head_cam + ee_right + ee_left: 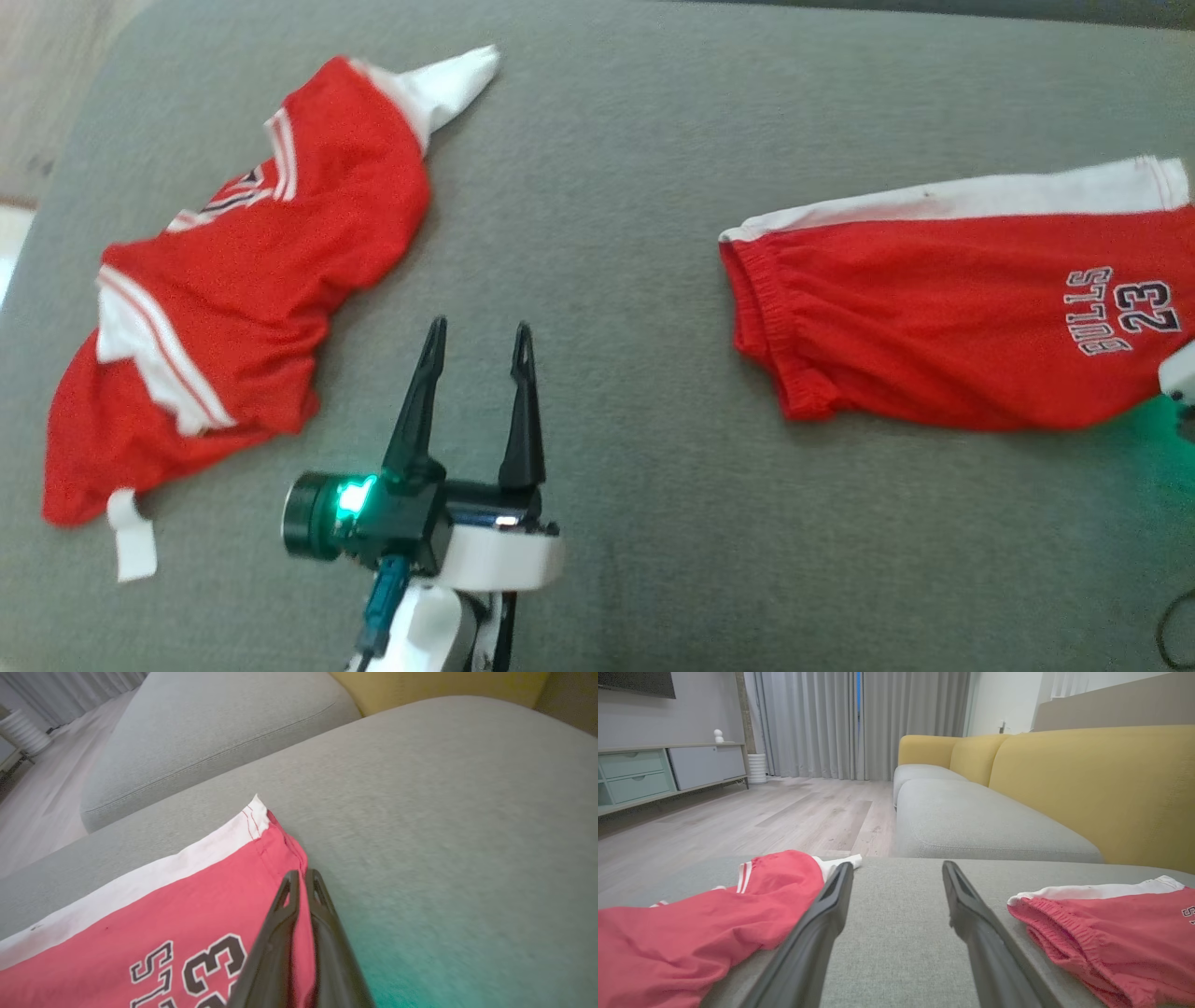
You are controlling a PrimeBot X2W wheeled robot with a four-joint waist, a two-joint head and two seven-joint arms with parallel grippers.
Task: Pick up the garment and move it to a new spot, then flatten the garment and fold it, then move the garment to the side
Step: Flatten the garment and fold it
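Observation:
The garment, a pair of red shorts (934,317) with a white side stripe and "BULLS 23" print, lies flat at the right of the grey cushion (597,187). In the right wrist view my right gripper (301,877) is shut on the shorts (187,905) at the hem edge, with red cloth pinched between the fingers. My left gripper (479,336) hovers open over bare cushion between the two garments, holding nothing. The left wrist view has the left gripper (896,868) with the shorts (1111,933) to its right.
A crumpled red and white jersey (261,271) lies on the left of the cushion, also visible low left as the jersey (691,924). Beyond are a yellow sofa back (1087,779), a wooden floor (761,816) and a low cabinet (654,770).

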